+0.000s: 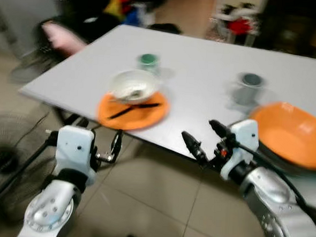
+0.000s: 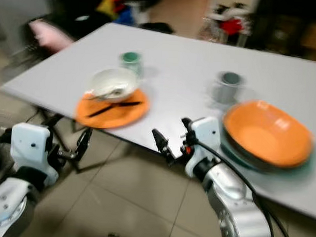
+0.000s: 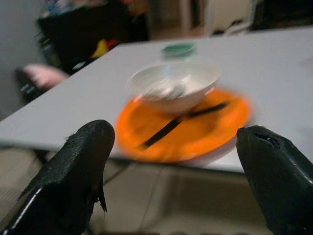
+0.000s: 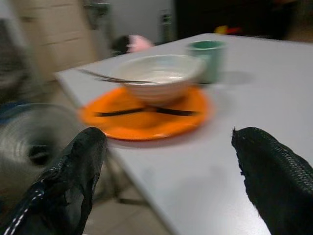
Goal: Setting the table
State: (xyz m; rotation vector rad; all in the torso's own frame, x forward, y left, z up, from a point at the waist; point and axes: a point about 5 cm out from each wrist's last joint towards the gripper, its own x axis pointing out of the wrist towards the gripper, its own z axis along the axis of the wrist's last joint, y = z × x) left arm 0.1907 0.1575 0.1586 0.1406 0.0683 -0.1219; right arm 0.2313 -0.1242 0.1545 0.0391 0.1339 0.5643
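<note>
Left eye view, slightly blurred: grey desk (image 1: 204,62) seen from its near edge, both arms held in front of that edge over the tiled floor (image 1: 158,204).

Left claw (image 1: 115,144): below the near edge, under the orange plate; fingers (image 3: 78,166) wide apart with nothing between them. In the left wrist view it looks straight at the plate.

Right claw (image 1: 202,137): at the near edge, between the two place settings; fingers (image 4: 73,171) spread, nothing held. One fingertip overlaps the desk edge, but does not touch it.

Setting toward the near left corner: orange plate (image 1: 131,110) slightly overhanging the near edge. White bowl (image 1: 134,86) rests on the plate's far half, a spoon (image 4: 112,78) lying across its rim. Black chopsticks (image 1: 134,109) lie on the plate just in front of the bowl. Green cup (image 1: 148,61) stands on the desk just behind the bowl.

Setting toward the right edge: orange bowl (image 1: 288,134) nested on a dark plate (image 1: 284,163), near the near edge. Grey cup (image 1: 250,87) upright behind it, toward the desk middle.

Off the desk: floor fan (image 1: 7,163) beside the left corner; pink object (image 1: 63,37) past the left edge; coloured clutter beyond the far edge, too blurred to identify.
</note>
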